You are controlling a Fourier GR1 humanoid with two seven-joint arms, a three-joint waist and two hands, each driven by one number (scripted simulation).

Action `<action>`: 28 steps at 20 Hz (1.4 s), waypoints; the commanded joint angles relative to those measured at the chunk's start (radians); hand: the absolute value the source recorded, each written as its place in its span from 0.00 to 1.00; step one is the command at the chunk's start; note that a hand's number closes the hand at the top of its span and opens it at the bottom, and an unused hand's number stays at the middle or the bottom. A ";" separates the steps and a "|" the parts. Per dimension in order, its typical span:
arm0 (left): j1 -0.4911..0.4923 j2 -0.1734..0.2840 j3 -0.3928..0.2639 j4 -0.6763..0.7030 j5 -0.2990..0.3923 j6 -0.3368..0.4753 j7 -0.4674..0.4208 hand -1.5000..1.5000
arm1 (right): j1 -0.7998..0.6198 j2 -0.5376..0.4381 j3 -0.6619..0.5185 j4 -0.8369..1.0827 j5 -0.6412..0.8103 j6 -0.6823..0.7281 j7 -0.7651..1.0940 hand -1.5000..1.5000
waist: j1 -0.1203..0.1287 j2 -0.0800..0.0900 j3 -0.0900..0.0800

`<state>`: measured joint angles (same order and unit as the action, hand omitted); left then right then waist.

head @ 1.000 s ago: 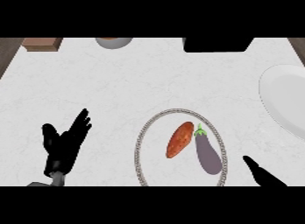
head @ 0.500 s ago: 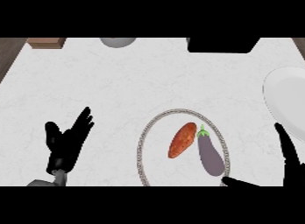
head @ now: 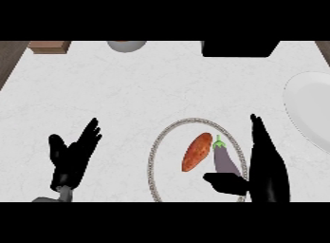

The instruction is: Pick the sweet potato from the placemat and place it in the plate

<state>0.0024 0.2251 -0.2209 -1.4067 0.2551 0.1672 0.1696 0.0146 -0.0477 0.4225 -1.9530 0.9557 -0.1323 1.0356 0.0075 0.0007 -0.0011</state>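
Orange against the pale placemat [head: 156, 163], the sweet potato [head: 197, 151] lay beside a purple eggplant [head: 226, 160]. The right hand [head: 264, 163] stood just right of them, fingers straight, thumb out, holding nothing. The left hand [head: 71, 155] rested open on the desk [head: 140, 85]. The white plate [head: 315, 114] sat far right.

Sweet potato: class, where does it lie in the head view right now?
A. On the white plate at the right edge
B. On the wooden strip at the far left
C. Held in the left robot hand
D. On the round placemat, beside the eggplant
D: the sweet potato lies inside the round placemat, just left of the eggplant; the white plate holds nothing that shows.
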 commanded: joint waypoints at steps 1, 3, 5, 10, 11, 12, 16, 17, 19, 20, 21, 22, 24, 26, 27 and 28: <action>0.023 -0.006 0.004 -0.002 -0.025 -0.015 -0.028 0.50 | -0.075 0.045 -0.036 0.081 -0.007 0.060 0.086 0.00 | -0.003 0.000 0.001; 0.007 0.023 0.046 -0.033 0.003 -0.021 0.031 0.50 | -0.095 0.046 -0.020 0.099 -0.045 0.058 0.117 0.00 | -0.002 0.000 0.001; -0.017 -0.024 0.024 -0.007 -0.023 -0.002 0.019 0.50 | -0.098 0.047 0.049 0.151 -0.060 -0.028 0.136 0.00 | -0.003 0.000 0.001; 0.031 -0.015 0.048 -0.008 -0.033 -0.042 -0.012 0.50 | -0.133 0.047 0.069 0.237 -0.085 -0.093 0.121 0.00 | -0.003 -0.001 0.001; -0.013 0.009 0.073 -0.034 -0.007 -0.063 0.059 0.50 | -0.085 0.047 0.076 0.246 -0.076 -0.123 0.073 0.00 | -0.005 -0.001 0.001; 0.071 -0.018 0.044 -0.036 -0.030 -0.058 -0.014 0.50 | -0.150 0.047 0.082 0.211 -0.061 -0.062 0.169 0.00 | -0.003 -0.001 0.001; -0.001 -0.027 0.060 -0.024 -0.041 -0.043 0.047 0.50 | -0.171 0.047 0.086 0.313 -0.031 -0.094 0.158 0.00 | -0.005 -0.001 0.001; 0.043 -0.051 0.031 -0.017 -0.069 -0.026 -0.002 0.50 | -0.145 0.047 0.042 0.325 -0.033 -0.066 0.122 0.00 | -0.005 -0.001 0.001; 0.016 -0.024 0.069 -0.012 -0.043 -0.058 0.015 0.50 | -0.229 0.047 0.091 0.351 -0.042 -0.056 0.233 0.00 | -0.002 0.000 0.001; 0.070 -0.015 0.056 -0.078 -0.038 -0.061 0.041 0.50 | -0.089 0.045 0.057 0.322 -0.010 -0.070 0.118 0.00 | -0.006 -0.002 0.001; 0.022 -0.035 0.041 -0.104 -0.063 -0.019 0.095 0.50 | -0.173 0.047 0.085 0.382 -0.029 -0.105 0.185 0.00 | -0.002 -0.001 0.001; 0.003 -0.025 0.083 -0.033 -0.047 -0.055 0.050 0.50 | -0.163 0.047 0.068 0.378 -0.026 -0.099 0.154 0.00 | -0.006 -0.001 0.001; 0.024 -0.052 0.057 -0.015 -0.080 -0.033 0.029 0.50 | -0.191 0.047 0.075 0.429 -0.049 -0.109 0.165 0.00 | -0.003 0.000 0.001; 0.004 -0.094 0.042 0.036 -0.091 -0.032 0.003 0.50 | -0.179 0.047 0.063 0.349 -0.048 -0.042 0.181 0.00 | -0.008 -0.001 0.001; 0.017 -0.041 0.080 0.002 -0.060 -0.081 0.001 0.50 | -0.260 0.047 0.083 0.516 -0.086 -0.166 0.173 0.00 | 0.001 0.000 0.001; 0.017 -0.050 0.080 -0.051 -0.059 -0.058 0.056 0.50 | -0.166 0.047 0.103 0.446 -0.067 -0.186 0.131 0.00 | -0.004 -0.001 0.001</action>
<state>0.0119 0.1777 -0.1516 -1.4186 0.1930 0.1132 0.1970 -0.1649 -0.0061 0.4952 -1.5348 0.8985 -0.2312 1.0878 0.0037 0.0002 -0.0001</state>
